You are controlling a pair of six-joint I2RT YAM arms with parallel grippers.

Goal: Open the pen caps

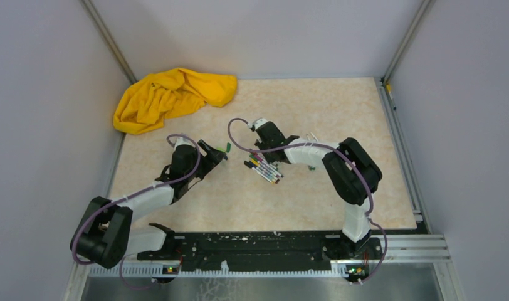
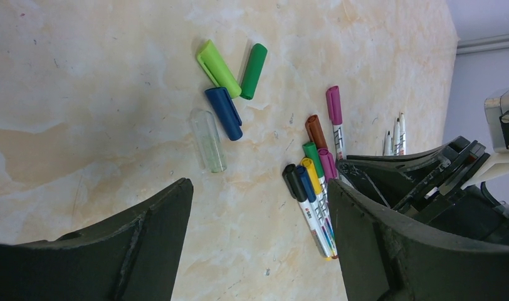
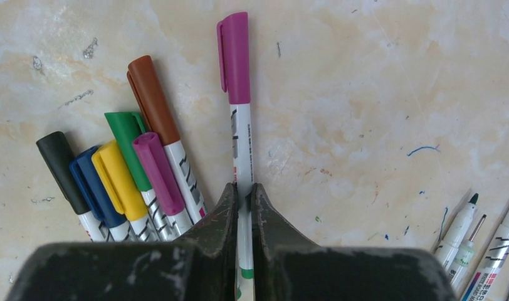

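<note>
Right claw (image 3: 242, 191) is clamped on a magenta-capped white marker pen (image 3: 241, 144); four loose plastic caps (image 2: 224, 113) are off, about seven pens (image 3: 119, 179) still capped.

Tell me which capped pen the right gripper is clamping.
The magenta-capped pen right of the brown-capped pen; the right gripper is shut on its barrel.

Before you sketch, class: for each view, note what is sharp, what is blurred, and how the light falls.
Top external: soft, even light; the yellow cloth reads clearly, the pens too small for detail. Left wrist: the left gripper looms dark in the foreground; the loose caps are sharp. Right wrist: the magenta-capped pen is crisp; the right gripper shut on it looks dark.
</note>
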